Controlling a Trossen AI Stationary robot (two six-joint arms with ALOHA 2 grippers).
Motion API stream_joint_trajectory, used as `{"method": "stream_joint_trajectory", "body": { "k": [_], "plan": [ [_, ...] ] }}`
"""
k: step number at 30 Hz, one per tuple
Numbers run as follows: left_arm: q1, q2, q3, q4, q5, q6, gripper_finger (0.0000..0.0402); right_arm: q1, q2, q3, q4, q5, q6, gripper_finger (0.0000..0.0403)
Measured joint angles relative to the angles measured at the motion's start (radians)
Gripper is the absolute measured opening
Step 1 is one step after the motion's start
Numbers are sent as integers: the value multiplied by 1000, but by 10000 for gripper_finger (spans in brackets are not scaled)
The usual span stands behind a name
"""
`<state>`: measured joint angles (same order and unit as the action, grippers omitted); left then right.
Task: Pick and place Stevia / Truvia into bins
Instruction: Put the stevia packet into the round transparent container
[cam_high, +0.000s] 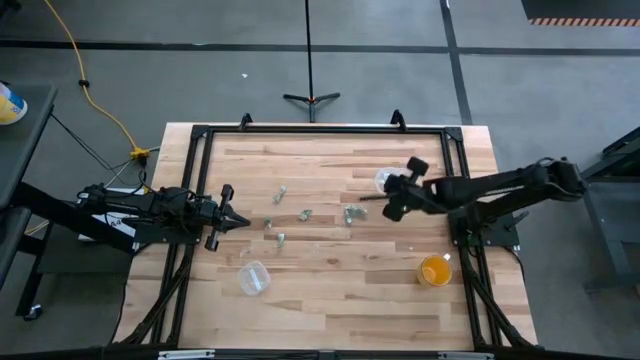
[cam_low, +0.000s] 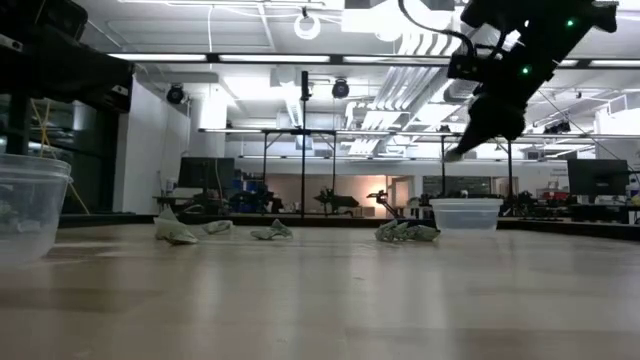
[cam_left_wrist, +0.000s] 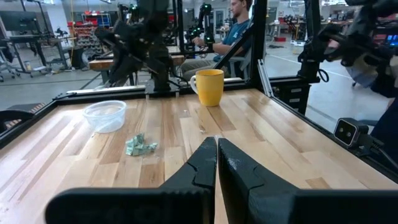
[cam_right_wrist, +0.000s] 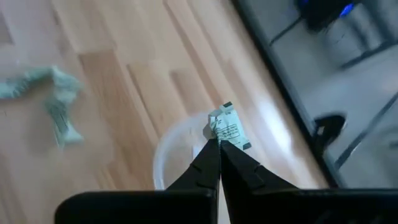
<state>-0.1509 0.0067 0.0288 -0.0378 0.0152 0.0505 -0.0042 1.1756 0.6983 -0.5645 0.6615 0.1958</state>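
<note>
Several pale green and white packets (cam_high: 305, 214) lie loose on the wooden table's middle. One clear cup (cam_high: 385, 180) stands right of them, and another clear cup (cam_high: 254, 277) stands near the front left. My right gripper (cam_right_wrist: 217, 142) hangs above the first cup (cam_low: 467, 213), shut on one packet (cam_right_wrist: 226, 126). My left gripper (cam_high: 238, 219) waits at the table's left side, fingers slightly open and pointing at the packets (cam_left_wrist: 140, 147), touching nothing. My right gripper pinches one packet by its lower edge (cam_right_wrist: 217, 135) between the two fingertips. The fingers slant downward from the table's right. The packet is lifted clear of the table, sticks out beyond the tips, and sits over the cup's rim (cam_right_wrist: 177, 134).
An orange cup (cam_high: 436, 270) stands near the table's front right. A black frame (cam_high: 320, 130) runs around the table's edges. A clump of packets (cam_low: 405, 231) lies close beside the right-hand cup. A person sits beyond the table in the left wrist view (cam_left_wrist: 239, 25).
</note>
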Motion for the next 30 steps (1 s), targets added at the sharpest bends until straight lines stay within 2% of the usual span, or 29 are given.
{"method": "stream_joint_trajectory", "body": {
  "k": [4, 11, 14, 19, 21, 24, 25, 27, 30],
  "plan": [
    [0, 0, 0, 0, 0, 0, 53, -91, -27, 0, -34, -143, -16, 3],
    [0, 0, 0, 0, 0, 0, 53, -187, -26, 0, -39, -215, -46, 11],
    [0, 0, 0, 0, 0, 0, 53, -205, -26, 0, -37, -225, -56, 36],
    [0, 0, 0, 0, 0, 0, 53, -205, -26, 0, 33, -286, -106, 106],
    [0, 0, 0, 0, 0, 0, 53, -206, -26, 0, 108, -435, -124, 133],
    [0, 0, 0, 0, 0, 0, 53, -191, -10, -2, 220, -739, -174, 158],
    [0, 0, 0, 0, 0, 0, 53, -178, 1, -12, 255, -780, -178, 162],
    [0, 0, 0, 0, 0, 0, 53, -143, 31, -42, 299, -783, -206, 164],
    [0, 0, 0, 0, 0, 0, 53, -95, 101, -84, 336, -696, -246, 165]
  ]
}}
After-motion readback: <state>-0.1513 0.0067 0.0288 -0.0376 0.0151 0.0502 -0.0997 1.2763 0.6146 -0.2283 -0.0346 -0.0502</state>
